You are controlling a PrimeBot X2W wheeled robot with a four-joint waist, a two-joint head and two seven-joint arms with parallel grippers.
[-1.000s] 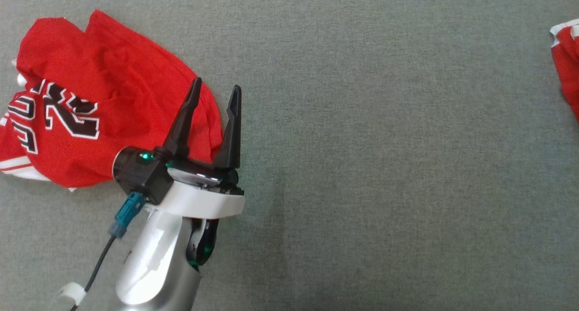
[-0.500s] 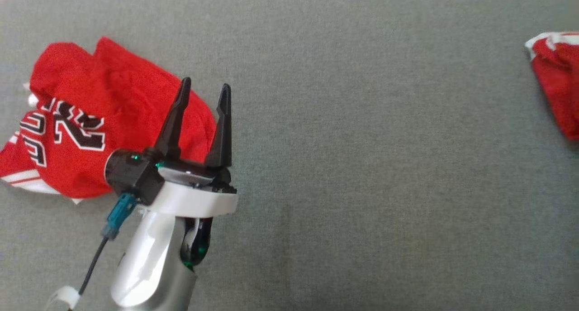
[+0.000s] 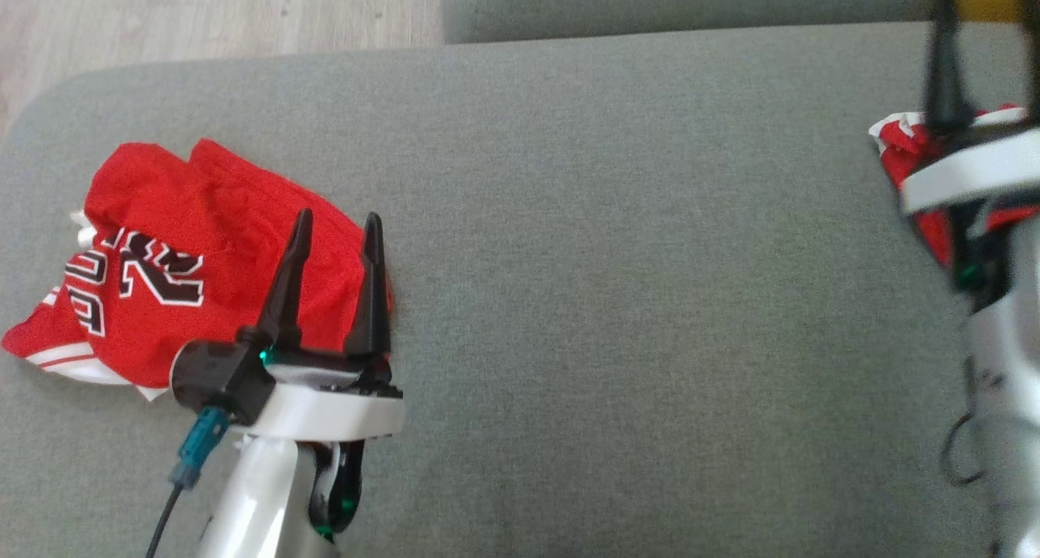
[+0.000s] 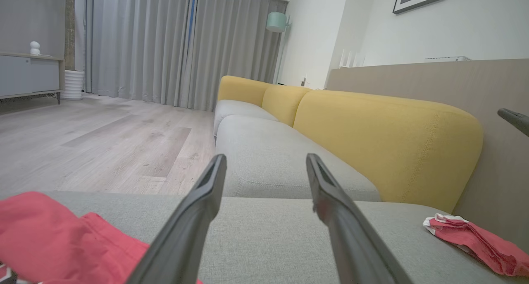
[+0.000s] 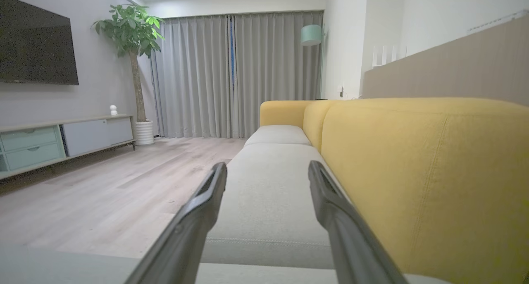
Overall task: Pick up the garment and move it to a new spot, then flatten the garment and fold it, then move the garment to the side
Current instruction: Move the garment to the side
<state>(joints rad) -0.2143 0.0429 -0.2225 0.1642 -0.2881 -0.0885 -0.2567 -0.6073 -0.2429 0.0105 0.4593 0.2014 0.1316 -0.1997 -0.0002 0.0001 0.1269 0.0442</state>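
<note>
The garment (image 3: 219, 241) is a red jersey with black, white-edged numerals and white trim. It lies crumpled and unfolded on the left part of the grey seat cushion (image 3: 609, 257), near the cushion's rounded left end. A second red garment (image 3: 900, 156) with white trim lies bunched at the far right of the same cushion, well apart from the first.

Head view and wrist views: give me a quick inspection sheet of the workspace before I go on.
Surface: grey sofa seat, bare between the garments.
Job's things: red jersey crumpled at the left, unfolded; second red garment bunched at the right.
Clutter: nothing seen.
Hands: left hand open by the jersey's right edge, empty; right hand open, empty.
Cables: dark cable with teal plug at the left wrist.
Surroundings: yellow backrest, wood floor, grey curtains.
</note>
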